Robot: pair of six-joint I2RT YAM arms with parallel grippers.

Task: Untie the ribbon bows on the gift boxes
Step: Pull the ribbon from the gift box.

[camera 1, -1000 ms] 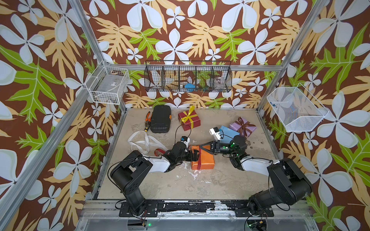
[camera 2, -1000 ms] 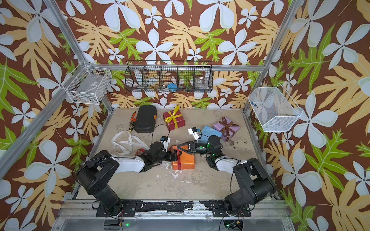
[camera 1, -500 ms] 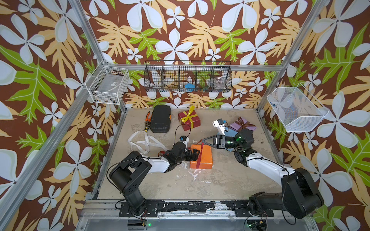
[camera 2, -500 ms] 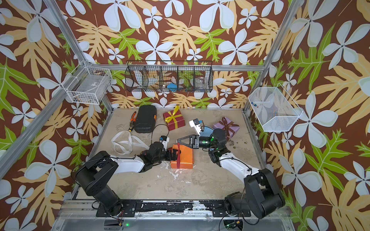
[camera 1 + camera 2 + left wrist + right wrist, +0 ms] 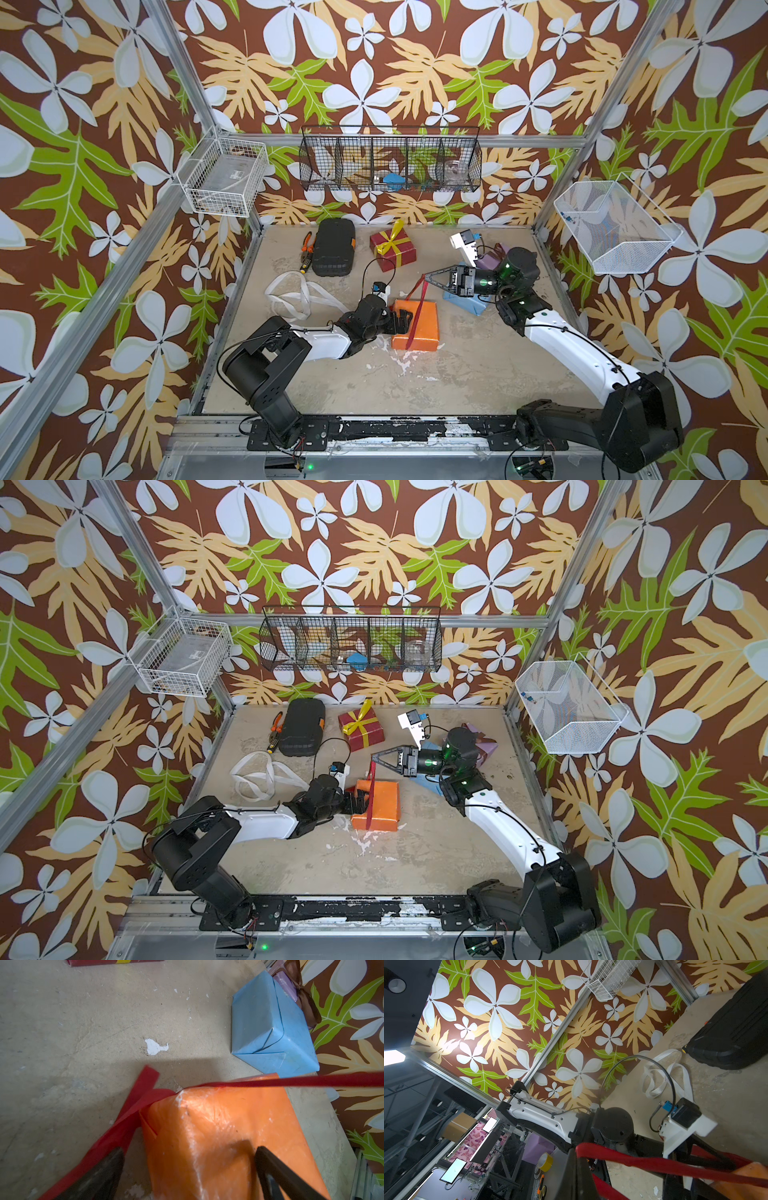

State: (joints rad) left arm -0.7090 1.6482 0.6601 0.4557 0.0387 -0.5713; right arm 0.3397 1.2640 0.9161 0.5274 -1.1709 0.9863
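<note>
Right gripper [image 5: 428,277] pinched on thin red satin ribbon [image 5: 417,309], lifted taut above orange paper-wrapped box [image 5: 424,326] mid-table. Left gripper [image 5: 402,322] jaws wide apart, straddling box's left edge.

Two arms [image 5: 320,343] – white shells, black joints and bases, thin black cables, green lights.

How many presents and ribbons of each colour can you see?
Red box: 1
Orange box: 1
Blue box: 1
Lilac box: 1
Yellow ribbon: 1
Red ribbon: 1
Brown ribbon: 1
White ribbon: 1
Total: 8
</note>
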